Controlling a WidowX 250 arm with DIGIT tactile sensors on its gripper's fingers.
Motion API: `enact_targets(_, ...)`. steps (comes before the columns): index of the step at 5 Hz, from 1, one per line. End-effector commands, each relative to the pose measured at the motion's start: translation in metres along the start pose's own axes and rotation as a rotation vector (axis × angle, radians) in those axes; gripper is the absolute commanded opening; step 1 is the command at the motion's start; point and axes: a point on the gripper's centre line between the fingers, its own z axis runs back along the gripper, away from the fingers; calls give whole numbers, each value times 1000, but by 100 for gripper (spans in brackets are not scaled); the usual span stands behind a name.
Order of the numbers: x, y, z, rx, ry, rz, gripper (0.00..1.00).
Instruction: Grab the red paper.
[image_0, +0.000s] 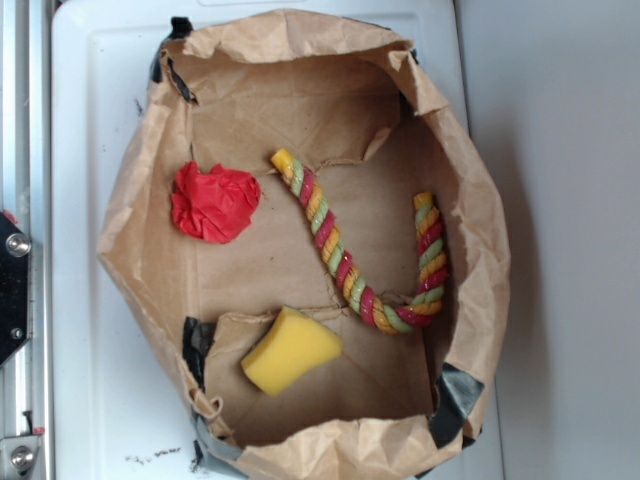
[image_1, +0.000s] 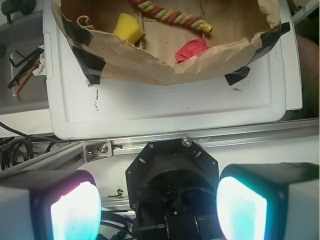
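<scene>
red paper (image_0: 214, 203): crumpled wad, which we judge light, soft and crushable; pinch across its middle | lies on bag floor near the left wall in the exterior view | rope (image_0: 352, 262), sponge (image_0: 290, 350) apart; bag wall (image_1: 150, 62) blocks sideways approach | fingers (image_1: 75, 212) spread wide, holding nothing, outside bag

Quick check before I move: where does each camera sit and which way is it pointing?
Exterior: overhead, looking straight down into the brown paper bag on the white tray; no pincer in it.
Wrist: on the arm, set back from the tray, looking past the open pincer, its two pads glowing at the bottom, towards the bag.
Shared: the red paper, yellow sponge and twisted rope.
</scene>
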Motion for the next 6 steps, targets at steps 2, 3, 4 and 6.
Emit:
enact_targets(2, 22, 3, -13, 4, -26, -4, 100)
enact_targets(3, 45, 13, -22, 7, -41, 48, 100)
enact_targets(4, 62, 21, -25, 13, -62, 80, 100)
enact_targets(6, 107, 34, -34, 16, -107, 126, 100)
